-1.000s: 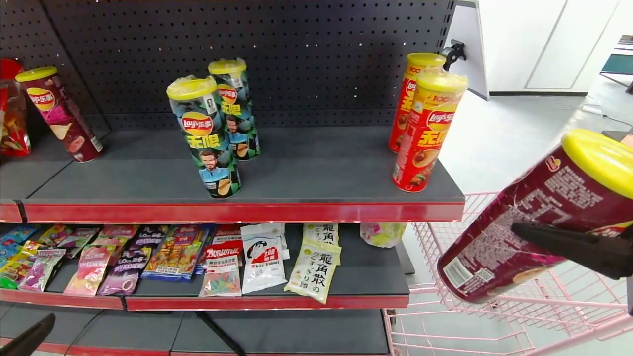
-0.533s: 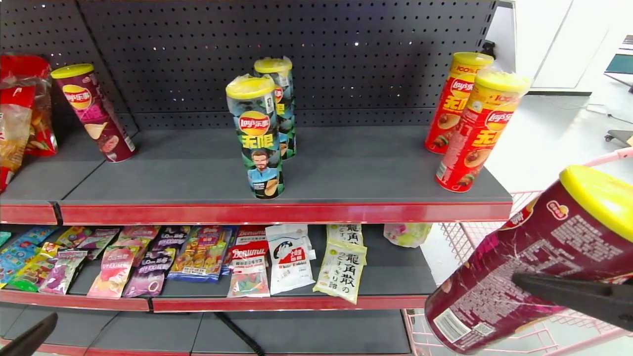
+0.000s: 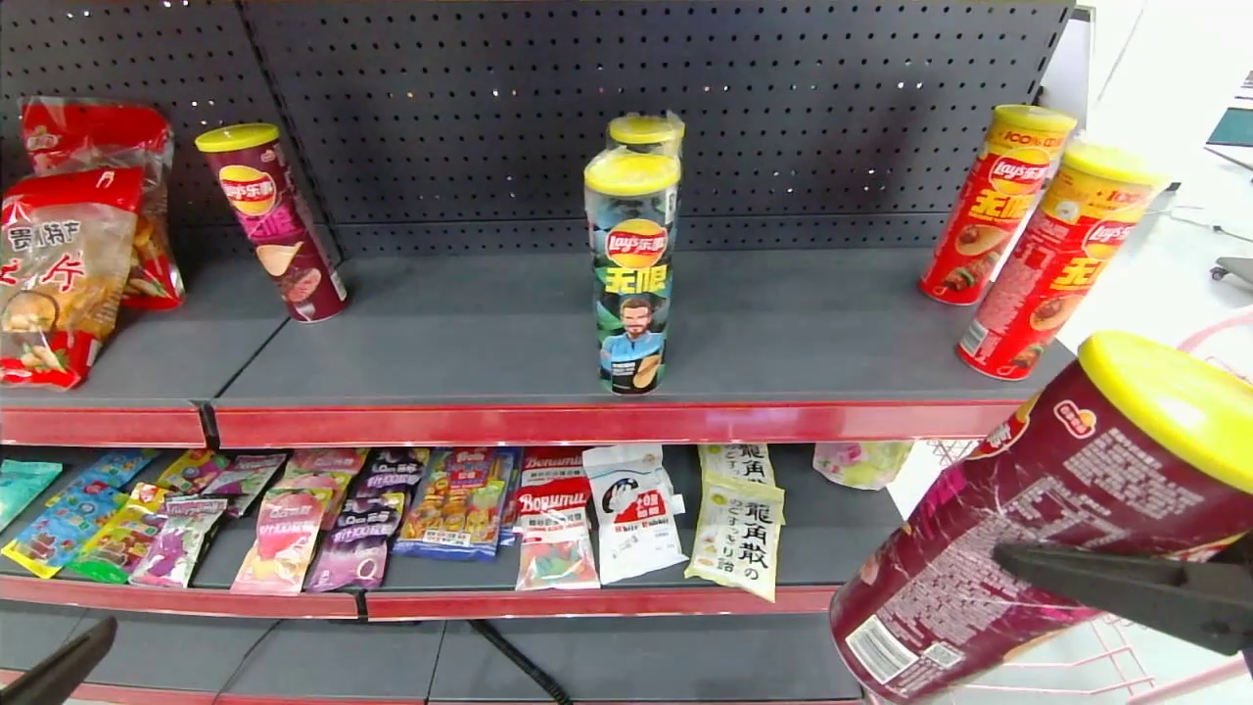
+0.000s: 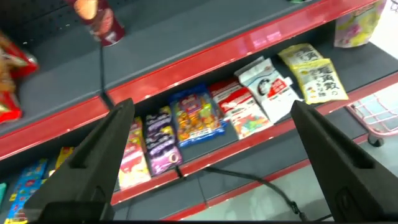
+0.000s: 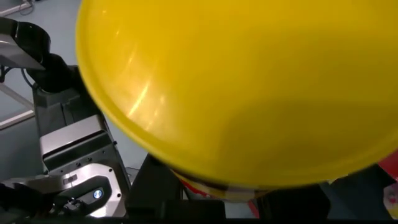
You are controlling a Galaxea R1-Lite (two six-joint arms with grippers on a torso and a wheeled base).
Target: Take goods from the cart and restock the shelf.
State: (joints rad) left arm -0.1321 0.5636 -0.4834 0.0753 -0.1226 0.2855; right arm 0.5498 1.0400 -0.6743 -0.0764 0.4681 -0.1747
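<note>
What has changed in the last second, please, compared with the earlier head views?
The head camera swung left: the shelf slid right in the picture and red snack bags came into view; nothing on it moved. The right gripper stays shut on the maroon can, now before the shelf's right end. The left gripper stays open.

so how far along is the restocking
Done: the top shelf already carries a maroon can at its left, two green cans mid-shelf and two red cans at its right. In hand: the right pincer grips a second maroon can, tilted, off the shelf's right end. Left: standing it on the shelf, probably beside its twin. The left pincer is open and empty.
</note>
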